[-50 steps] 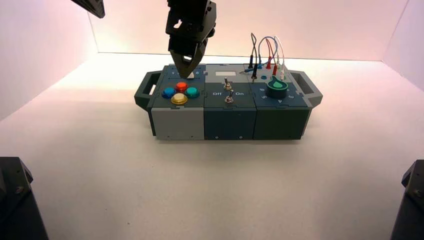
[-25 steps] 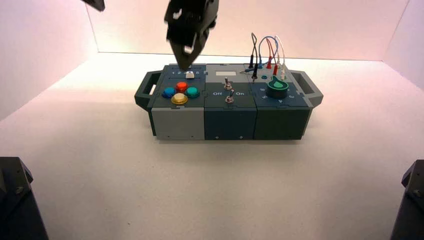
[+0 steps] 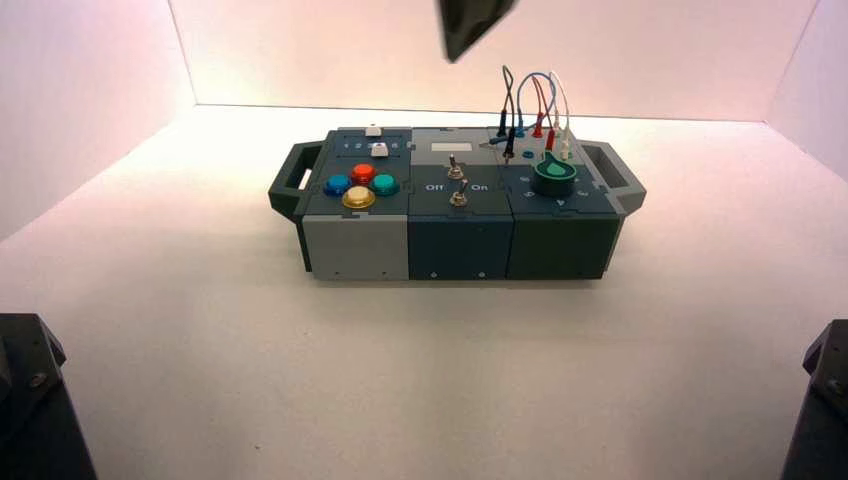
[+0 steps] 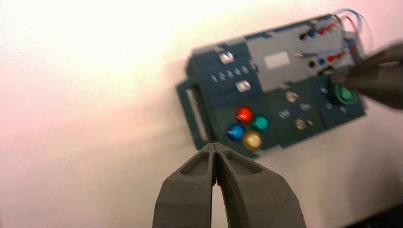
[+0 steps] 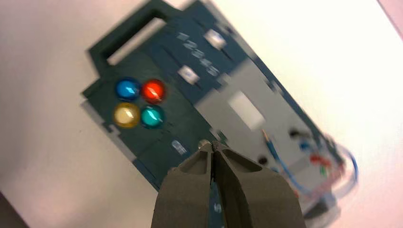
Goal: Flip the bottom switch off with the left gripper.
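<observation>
Left gripper [image 4: 214, 145]: closed, fingertips together, nothing between them. Pointed fingers are in its own wrist view, up in the air, apart from the box. Out of frame in the high view.

Right gripper [image 5: 213, 144]: also closed and empty, tips together. In the high view its black tip hangs in the air at the top edge, about 12 o'clock from the box.

Clock below = box top in the high view, 12 at the far edge.

Target is the bottom switch [image 3: 459, 194]: metal toggle at 6 o'clock, in the middle dark panel. Nothing touching it. Top switch [image 3: 455, 168] is just beside it on the 12 o'clock side, near dial centre. "Off" and "On" lettering flanks the pair.

White display [image 3: 451, 147] at 12. Two white sliders [image 3: 379, 150] at 10, with numbers 1 to 5 between them. Four buttons around 9: red [image 3: 363, 174], green [image 3: 384, 184], yellow [image 3: 358, 197], blue [image 3: 338, 185], set at 12, 3, 6 and 9 of their own cluster.

Green-topped knob [image 3: 553, 175] at 3. Wires [image 3: 537, 100] at 1 to 2, looping up off the grey panel.

Box [image 3: 457, 247] sits on the pale table [image 3: 420, 380], one handle each at 9 and 3.
</observation>
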Robot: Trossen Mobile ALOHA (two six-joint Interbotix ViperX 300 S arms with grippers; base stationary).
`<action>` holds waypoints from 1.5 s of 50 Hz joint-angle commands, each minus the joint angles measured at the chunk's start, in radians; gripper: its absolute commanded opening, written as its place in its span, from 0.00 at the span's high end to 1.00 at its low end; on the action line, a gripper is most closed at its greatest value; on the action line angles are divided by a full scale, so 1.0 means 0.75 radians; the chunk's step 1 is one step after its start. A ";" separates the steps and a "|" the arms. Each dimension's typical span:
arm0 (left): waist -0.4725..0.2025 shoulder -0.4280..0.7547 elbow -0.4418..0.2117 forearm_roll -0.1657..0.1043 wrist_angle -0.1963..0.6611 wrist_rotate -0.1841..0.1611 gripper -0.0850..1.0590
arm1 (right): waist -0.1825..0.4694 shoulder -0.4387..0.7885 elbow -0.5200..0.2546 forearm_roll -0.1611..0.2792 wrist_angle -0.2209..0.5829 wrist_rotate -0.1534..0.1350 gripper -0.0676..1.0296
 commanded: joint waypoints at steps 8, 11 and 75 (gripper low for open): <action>-0.121 -0.051 0.016 -0.002 -0.004 -0.141 0.95 | -0.139 -0.172 0.133 0.004 -0.065 0.176 0.96; -0.153 -0.035 0.012 -0.006 -0.004 -0.157 0.95 | -0.172 -0.198 0.172 0.004 -0.088 0.205 0.96; -0.738 0.542 -0.002 -0.362 -0.593 -0.340 0.95 | -0.548 -0.119 0.450 0.045 -0.323 0.264 0.96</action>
